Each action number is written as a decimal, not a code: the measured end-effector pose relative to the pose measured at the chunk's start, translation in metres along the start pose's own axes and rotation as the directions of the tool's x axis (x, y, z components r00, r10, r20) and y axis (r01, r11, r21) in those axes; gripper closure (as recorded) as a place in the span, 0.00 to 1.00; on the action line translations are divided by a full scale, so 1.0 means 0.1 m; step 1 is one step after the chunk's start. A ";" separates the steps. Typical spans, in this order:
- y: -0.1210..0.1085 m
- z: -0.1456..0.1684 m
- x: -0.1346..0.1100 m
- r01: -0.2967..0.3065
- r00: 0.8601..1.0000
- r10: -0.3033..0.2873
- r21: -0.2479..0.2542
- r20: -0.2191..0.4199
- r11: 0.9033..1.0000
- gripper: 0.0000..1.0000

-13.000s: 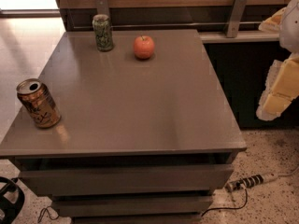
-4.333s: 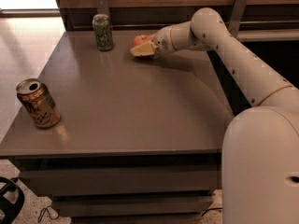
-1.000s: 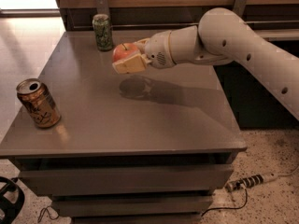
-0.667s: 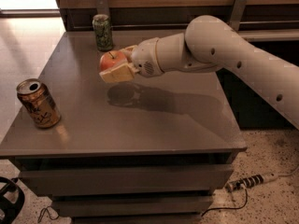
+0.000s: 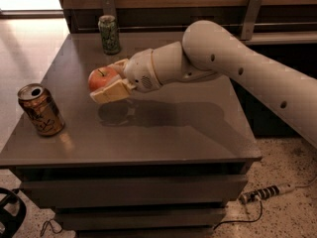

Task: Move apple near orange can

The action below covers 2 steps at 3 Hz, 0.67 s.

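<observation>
The red-orange apple (image 5: 101, 78) is held in my gripper (image 5: 110, 81), above the grey table (image 5: 198, 133), with its shadow on the tabletop below it. The cream fingers (image 5: 113, 91) are shut around the apple from below and behind. The orange can (image 5: 40, 109) stands upright near the table's front left edge, to the left of and a little nearer the camera than the apple. My white arm reaches in from the right across the table.
A green patterned can (image 5: 109, 34) stands at the table's back edge, behind the gripper. A wooden wall with metal brackets (image 5: 251, 11) runs behind the table. A power strip (image 5: 265, 192) and cable lie on the floor at the lower right.
The apple was lifted from the back of the table. My gripper has carried it left and forward, closer to the orange can.
</observation>
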<state>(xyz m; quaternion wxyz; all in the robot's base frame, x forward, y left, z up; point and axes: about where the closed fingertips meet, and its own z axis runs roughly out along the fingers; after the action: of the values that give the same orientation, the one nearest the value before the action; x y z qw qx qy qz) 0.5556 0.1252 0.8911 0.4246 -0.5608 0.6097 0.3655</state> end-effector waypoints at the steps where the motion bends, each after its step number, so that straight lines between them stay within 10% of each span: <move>1: 0.19 0.07 0.10 -0.006 1.000 0.004 -0.066 -0.031 0.998 1.00; 2: 0.20 0.08 0.10 -0.006 0.999 0.004 -0.071 -0.033 0.997 1.00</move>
<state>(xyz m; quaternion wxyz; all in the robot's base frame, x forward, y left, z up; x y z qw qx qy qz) 0.5361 0.1306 0.8785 0.3933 -0.5799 0.6045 0.3791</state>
